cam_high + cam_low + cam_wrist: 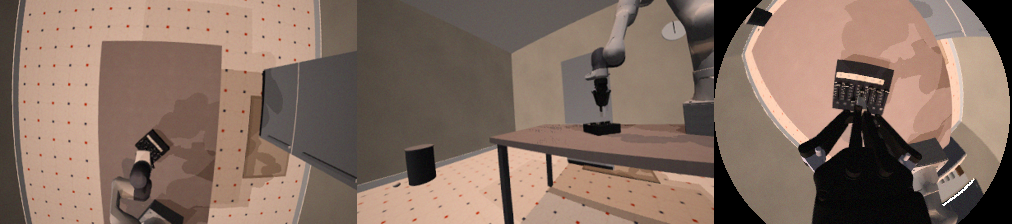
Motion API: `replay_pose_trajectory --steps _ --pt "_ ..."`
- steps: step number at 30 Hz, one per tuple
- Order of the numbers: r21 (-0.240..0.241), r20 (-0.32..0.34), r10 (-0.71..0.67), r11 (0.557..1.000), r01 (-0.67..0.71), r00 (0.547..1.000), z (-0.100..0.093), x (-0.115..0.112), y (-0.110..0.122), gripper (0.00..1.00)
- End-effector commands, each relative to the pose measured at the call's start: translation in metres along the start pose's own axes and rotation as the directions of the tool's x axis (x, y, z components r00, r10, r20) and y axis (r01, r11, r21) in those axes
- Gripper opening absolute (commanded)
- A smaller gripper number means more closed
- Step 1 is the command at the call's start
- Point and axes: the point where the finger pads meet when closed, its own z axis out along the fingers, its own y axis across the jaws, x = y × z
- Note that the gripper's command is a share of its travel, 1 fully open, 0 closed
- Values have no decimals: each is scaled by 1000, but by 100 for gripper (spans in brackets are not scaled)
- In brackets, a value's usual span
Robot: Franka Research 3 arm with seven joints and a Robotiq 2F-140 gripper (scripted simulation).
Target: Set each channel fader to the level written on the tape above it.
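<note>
The black lighting desk sits flat on the table, turned at an angle in the top view. A pale tape runs across it; its written levels are too small to read. Below the tape in the wrist view are several fader columns with small scale marks; cap positions cannot be read. My gripper is shut, with nothing seen between its fingers. In the wrist view its tips overlap the desk's near middle, beside a grey cap. In the exterior view they are just above the desk.
The brown table extends around the desk. The robot's base stands at the table's right in the exterior view. A grey cabinet stands beyond the table's right side in the top view. A dark bin is on the floor.
</note>
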Motion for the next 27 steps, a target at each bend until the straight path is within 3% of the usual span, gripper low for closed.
replay_pose_trajectory --steps 1,13,14,27 --pt "-8 13 -13 1000 13 1000 -1 -4 4 0" --pt "-8 13 -13 1000 13 1000 -1 -4 4 0" --pt "-8 13 -13 1000 13 1000 -1 -4 4 100" --pt "-8 13 -13 1000 13 1000 -21 -4 4 100"
